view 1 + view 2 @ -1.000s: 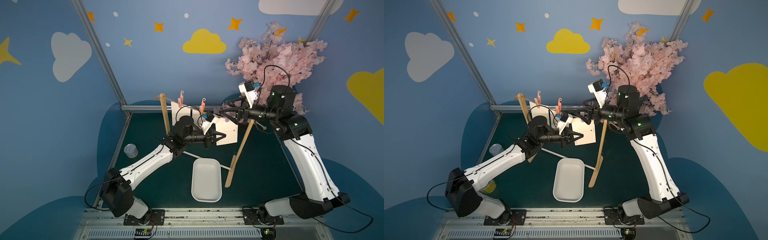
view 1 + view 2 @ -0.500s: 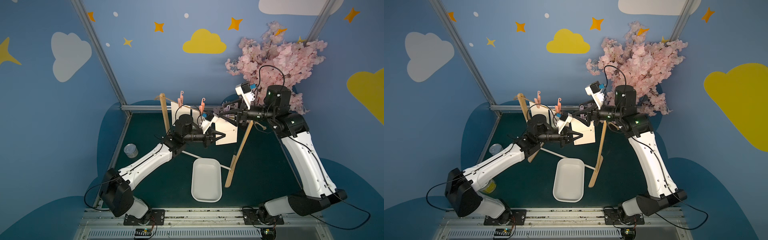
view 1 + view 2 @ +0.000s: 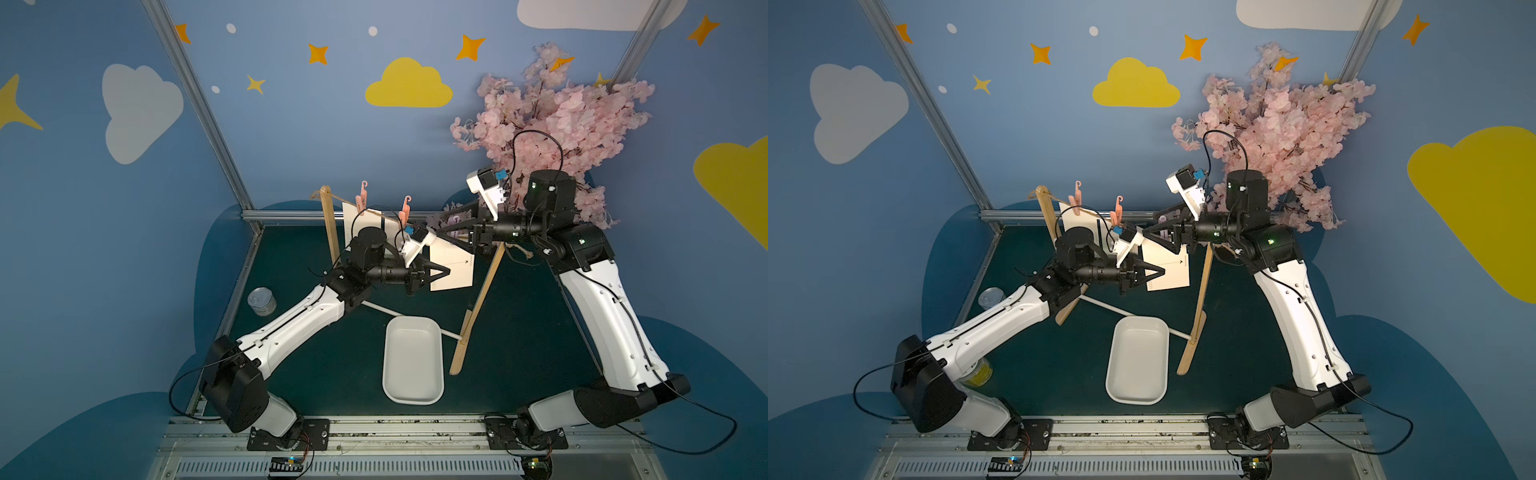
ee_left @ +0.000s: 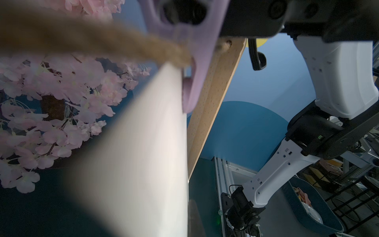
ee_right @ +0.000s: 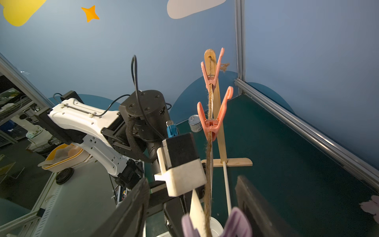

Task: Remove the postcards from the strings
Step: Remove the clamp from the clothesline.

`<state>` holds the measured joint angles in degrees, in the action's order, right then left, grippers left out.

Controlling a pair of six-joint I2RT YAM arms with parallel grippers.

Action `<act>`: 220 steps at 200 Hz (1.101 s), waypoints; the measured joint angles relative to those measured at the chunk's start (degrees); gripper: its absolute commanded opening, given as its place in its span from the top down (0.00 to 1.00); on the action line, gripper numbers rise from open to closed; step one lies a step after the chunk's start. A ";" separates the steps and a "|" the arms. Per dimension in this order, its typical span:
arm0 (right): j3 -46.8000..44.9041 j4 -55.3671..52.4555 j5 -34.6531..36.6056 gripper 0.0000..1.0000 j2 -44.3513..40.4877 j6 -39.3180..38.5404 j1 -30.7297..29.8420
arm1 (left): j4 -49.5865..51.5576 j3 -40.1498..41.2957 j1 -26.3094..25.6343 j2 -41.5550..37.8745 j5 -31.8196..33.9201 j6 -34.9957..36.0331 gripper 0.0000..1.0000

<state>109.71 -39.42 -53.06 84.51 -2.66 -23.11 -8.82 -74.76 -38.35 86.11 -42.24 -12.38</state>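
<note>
The string (image 3: pixel 382 214) runs between two wooden posts. A white postcard (image 3: pixel 453 270) hangs at its right end under a purple peg (image 3: pixel 453 219). My left gripper (image 3: pixel 446 272) is shut on that postcard's lower left part, and the card (image 4: pixel 143 164) fills the left wrist view. My right gripper (image 3: pixel 440 224) is open, its fingers either side of the purple peg (image 5: pixel 238 223) and the string (image 5: pixel 208 184). Two more postcards (image 3: pixel 351 224) (image 3: pixel 390 232) hang further left under pink pegs (image 3: pixel 362 197) (image 3: pixel 405 208), partly hidden by my left arm.
A white tray (image 3: pixel 411 361) lies on the green floor below the line. The stand's posts (image 3: pixel 330 224) (image 3: pixel 482 291) are joined by a white dowel (image 3: pixel 382 309). A tin can (image 3: pixel 262 301) stands at the left edge. A pink blossom bush (image 3: pixel 561 116) is behind my right arm.
My right gripper has moved left along the string to the purple peg, and its jaws have narrowed. My left gripper has stayed shut on the postcard.
</note>
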 measured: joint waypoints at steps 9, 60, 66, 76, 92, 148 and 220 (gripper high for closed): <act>0.02 -0.04 -0.28 0.35 0.02 -0.13 0.00 | 0.24 -0.26 0.07 0.04 -0.09 0.20 0.97; 1.03 -1.73 -0.79 0.30 0.66 -1.18 -0.02 | 1.11 -0.46 0.11 0.04 -0.87 0.63 0.97; 1.03 -1.86 -0.76 0.30 0.66 -1.27 -0.02 | 1.16 -0.46 0.11 0.04 -0.92 0.63 0.97; 1.09 -2.05 -0.79 0.30 0.70 -1.38 -0.02 | 1.31 -0.46 0.11 0.04 -1.07 0.63 0.97; 1.55 -2.71 -0.76 0.29 0.90 -1.79 -0.04 | 1.51 -0.46 0.15 0.04 -1.27 0.76 0.97; 1.86 -4.13 0.07 0.28 1.14 -3.02 -0.55 | 2.08 -0.48 0.35 0.04 -1.57 1.05 0.97; 2.58 -5.20 0.11 0.40 1.66 -5.07 -0.63 | 3.10 -1.27 0.48 0.04 -1.95 1.55 0.97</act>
<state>112.29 -44.62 -52.95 86.17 -7.73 -23.75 -5.72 -76.03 -37.87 86.15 -44.18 -10.83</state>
